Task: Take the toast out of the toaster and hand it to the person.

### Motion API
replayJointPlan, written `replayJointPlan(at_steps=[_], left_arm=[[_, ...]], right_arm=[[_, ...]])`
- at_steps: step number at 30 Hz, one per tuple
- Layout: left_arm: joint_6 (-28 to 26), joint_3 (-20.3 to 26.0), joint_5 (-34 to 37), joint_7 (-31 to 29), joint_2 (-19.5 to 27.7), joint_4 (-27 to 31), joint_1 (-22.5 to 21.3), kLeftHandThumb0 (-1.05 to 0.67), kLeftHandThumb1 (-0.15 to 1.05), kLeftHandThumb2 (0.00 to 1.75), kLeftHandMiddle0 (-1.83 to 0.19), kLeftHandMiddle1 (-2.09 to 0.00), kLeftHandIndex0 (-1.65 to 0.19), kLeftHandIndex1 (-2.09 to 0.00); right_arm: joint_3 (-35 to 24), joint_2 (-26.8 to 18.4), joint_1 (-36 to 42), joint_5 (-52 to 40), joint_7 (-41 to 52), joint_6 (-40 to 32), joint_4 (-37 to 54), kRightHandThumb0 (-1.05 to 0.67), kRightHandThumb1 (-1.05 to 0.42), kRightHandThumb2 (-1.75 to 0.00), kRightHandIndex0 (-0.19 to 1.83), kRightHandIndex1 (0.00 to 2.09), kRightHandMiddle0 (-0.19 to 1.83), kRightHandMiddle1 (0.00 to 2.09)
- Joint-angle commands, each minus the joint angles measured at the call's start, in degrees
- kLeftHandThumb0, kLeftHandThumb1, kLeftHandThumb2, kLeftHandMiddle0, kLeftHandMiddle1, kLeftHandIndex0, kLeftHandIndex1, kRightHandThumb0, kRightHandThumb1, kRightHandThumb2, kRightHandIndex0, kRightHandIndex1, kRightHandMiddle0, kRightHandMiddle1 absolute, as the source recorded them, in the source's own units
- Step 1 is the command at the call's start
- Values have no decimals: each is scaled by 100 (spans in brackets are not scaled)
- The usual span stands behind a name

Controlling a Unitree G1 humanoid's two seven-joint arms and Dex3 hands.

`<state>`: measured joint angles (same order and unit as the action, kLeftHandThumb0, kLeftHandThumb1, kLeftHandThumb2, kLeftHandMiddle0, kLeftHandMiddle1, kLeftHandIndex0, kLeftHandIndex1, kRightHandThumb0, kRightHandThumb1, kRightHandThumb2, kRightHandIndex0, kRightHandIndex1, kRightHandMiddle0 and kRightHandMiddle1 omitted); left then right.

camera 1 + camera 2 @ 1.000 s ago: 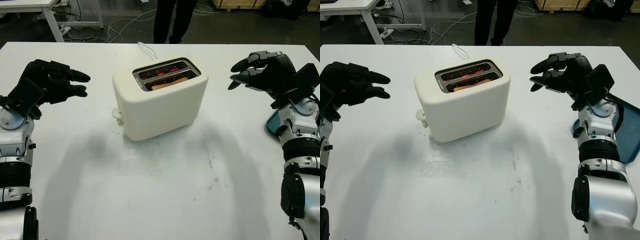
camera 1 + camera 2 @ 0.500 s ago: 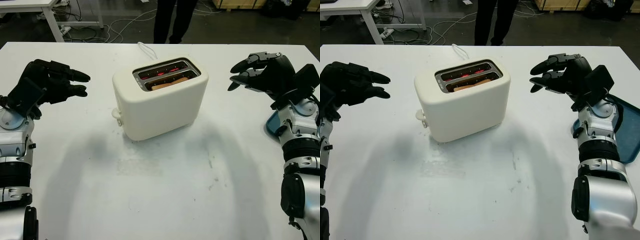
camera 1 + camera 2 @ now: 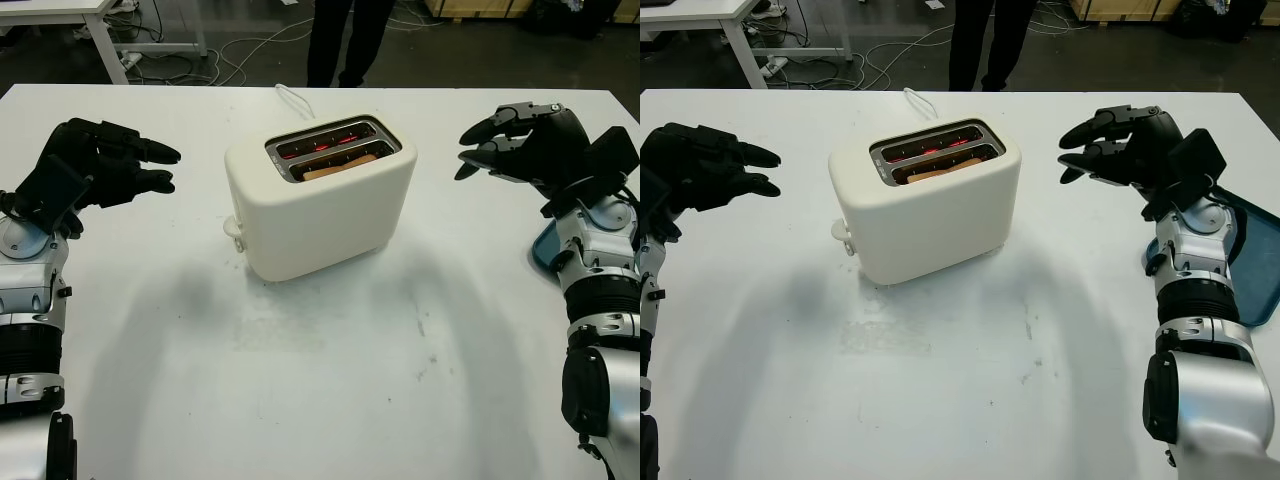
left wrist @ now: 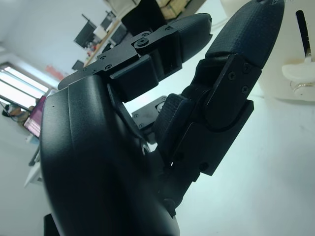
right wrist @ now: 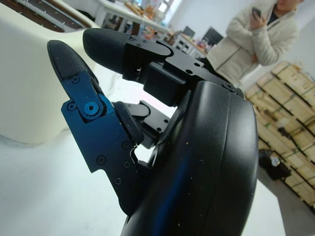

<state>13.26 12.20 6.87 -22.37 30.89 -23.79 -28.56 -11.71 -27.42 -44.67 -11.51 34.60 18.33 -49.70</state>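
The wide white counter [image 3: 330, 400] spreads across the scene, and at its middle sits the cream two-slot plastic toaster [image 3: 320, 200], its white cord [image 3: 293, 98] trailing off the far side. Beyond the far edge a person in dark trousers [image 3: 345, 40] is standing. The left robot hand [image 3: 105, 165] hovers above the counter well to the left of the toaster, released and holding nothing. The right robot hand [image 3: 525, 140] hangs well off to the toaster's right, also released and empty. Just beside the right forearm a blue tray [image 3: 1250, 265] peeks out. And there's the brown toast slice [image 3: 338, 167], sitting in the toaster's nearer slot, elements glowing red in the farther one.
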Motion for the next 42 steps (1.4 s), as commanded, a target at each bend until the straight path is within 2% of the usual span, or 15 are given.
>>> replayJointPlan(at_steps=[1,20,38,42], left_arm=[[65,-9,24,-36,-33,-66,-78,-105,76,0,-148,-13,-141,0],[-52,-10,-14,46,-32,67,-24,-105,75,0,-149,-13,-141,-1],[118,1,-7,26,-45,-47,-22,-105,76,0,-149,-13,-141,0],[3,-15,-53,93,-43,35,19,-105,75,0,-150,-13,-142,-1]], right_arm=[[5,4,-48,26,8,16,11,-56,-64,-1,125,79,124,47],[-23,20,-60,-67,50,-50,-46,-56,-63,0,126,80,124,48],[-129,38,-107,-171,234,103,-259,-56,-63,0,127,77,124,46],[-144,33,-117,-139,228,92,-289,-56,-63,0,128,77,125,45]])
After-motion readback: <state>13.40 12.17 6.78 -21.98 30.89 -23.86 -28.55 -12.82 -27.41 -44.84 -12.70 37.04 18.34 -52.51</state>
